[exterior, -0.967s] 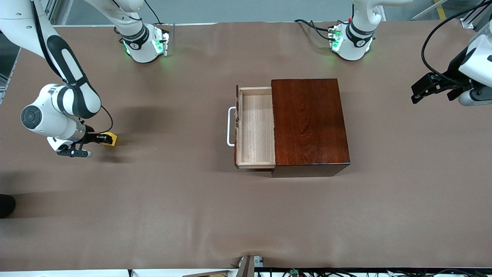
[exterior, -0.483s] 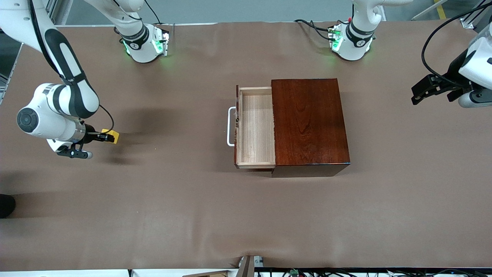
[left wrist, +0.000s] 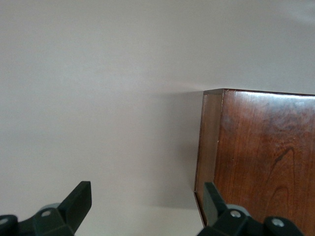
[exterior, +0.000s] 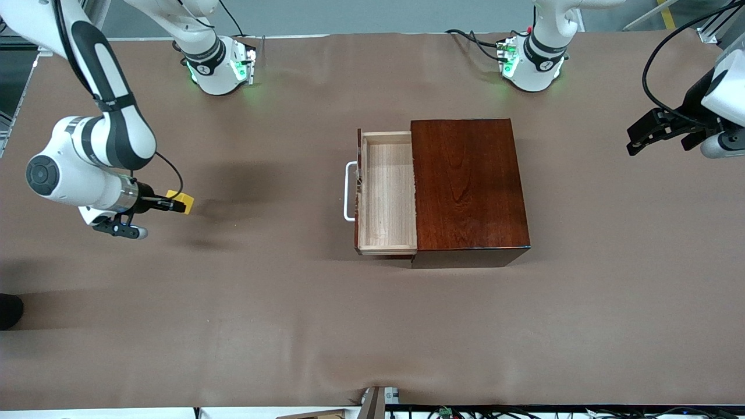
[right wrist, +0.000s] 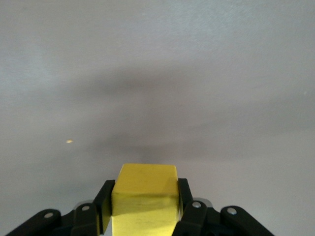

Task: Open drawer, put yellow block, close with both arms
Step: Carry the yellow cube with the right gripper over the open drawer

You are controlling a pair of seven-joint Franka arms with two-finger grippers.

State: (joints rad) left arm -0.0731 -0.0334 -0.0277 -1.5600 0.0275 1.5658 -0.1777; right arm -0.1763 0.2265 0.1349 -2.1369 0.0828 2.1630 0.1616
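Note:
The dark reddish-brown wooden box (exterior: pixel 469 185) stands mid-table, and its corner shows in the left wrist view (left wrist: pixel 261 157). Its drawer (exterior: pixel 389 195) is pulled out toward the right arm's end, pale tray empty, white handle (exterior: pixel 348 191) in front. My right gripper (exterior: pixel 174 204) is shut on the yellow block (exterior: pixel 180 202) and holds it above the table near the right arm's end; the block fills the jaws in the right wrist view (right wrist: pixel 143 199). My left gripper (exterior: pixel 640 137) is open and empty, up in the air over the left arm's end of the table (left wrist: pixel 145 206).
The brown table cover (exterior: pixel 291 302) is bare around the box. The two arm bases (exterior: pixel 218 67) (exterior: pixel 532 64) stand along the table's edge farthest from the front camera. Cables hang near the left arm (exterior: pixel 657 64).
My right gripper has lifted the yellow block and carried it a little toward the drawer. The left gripper has shifted slightly toward the table's end. The drawer has not moved.

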